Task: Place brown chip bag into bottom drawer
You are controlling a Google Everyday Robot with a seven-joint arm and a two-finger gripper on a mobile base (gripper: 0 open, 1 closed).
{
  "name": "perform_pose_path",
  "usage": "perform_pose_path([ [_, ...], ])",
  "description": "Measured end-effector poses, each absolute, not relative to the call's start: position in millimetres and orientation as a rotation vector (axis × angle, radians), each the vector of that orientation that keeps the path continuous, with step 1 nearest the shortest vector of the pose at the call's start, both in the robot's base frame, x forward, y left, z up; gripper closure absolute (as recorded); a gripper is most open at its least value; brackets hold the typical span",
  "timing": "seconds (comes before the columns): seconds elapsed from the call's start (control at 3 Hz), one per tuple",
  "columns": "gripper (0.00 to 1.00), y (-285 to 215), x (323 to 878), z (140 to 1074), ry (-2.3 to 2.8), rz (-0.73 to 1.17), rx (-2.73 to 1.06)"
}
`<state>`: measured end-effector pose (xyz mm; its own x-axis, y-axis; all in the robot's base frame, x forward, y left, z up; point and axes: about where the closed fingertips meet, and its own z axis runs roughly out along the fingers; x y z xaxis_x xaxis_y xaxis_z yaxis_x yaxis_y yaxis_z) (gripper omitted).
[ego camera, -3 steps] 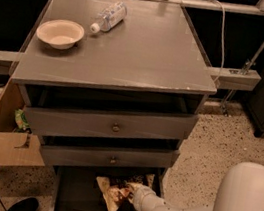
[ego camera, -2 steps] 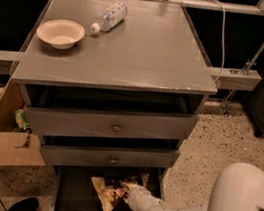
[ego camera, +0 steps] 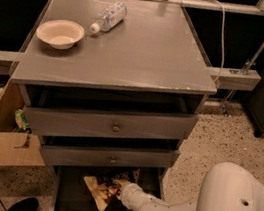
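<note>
The brown chip bag (ego camera: 103,190), crumpled dark-brown and yellow foil, hangs from my closed gripper over the pulled-out bottom drawer (ego camera: 69,199), just under the middle drawer. My gripper (ego camera: 119,190) reaches into the drawer from the right on a white arm and sits right at the bag's right edge. Its tips are hidden by the bag and the wrist.
Two upper grey drawers (ego camera: 113,126) with round knobs stand slightly open. A pale bowl (ego camera: 60,33) and a lying plastic bottle (ego camera: 107,17) are on the cabinet top. A cardboard box (ego camera: 9,143) with a green packet (ego camera: 21,119) stands at the left. A dark shoe (ego camera: 22,206) lies on the floor.
The arm and the bag have shifted a little to the left, deeper over the bottom drawer's floor. The arm's white elbow sits lower and closer.
</note>
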<state>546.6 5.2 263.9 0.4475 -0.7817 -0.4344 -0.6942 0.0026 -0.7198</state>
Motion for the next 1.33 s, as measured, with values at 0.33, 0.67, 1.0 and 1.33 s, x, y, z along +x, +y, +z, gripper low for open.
perform_pose_path([
  [0.33,1.00,9,562,258,1.266,-0.132,-1.718],
  [0.67,1.00,9,577,246,1.270,-0.152,-1.724],
  [1.0,1.00,8,597,213,1.288,-0.142,-1.769],
  [1.33,1.00,8,597,213,1.287,-0.143,-1.767],
])
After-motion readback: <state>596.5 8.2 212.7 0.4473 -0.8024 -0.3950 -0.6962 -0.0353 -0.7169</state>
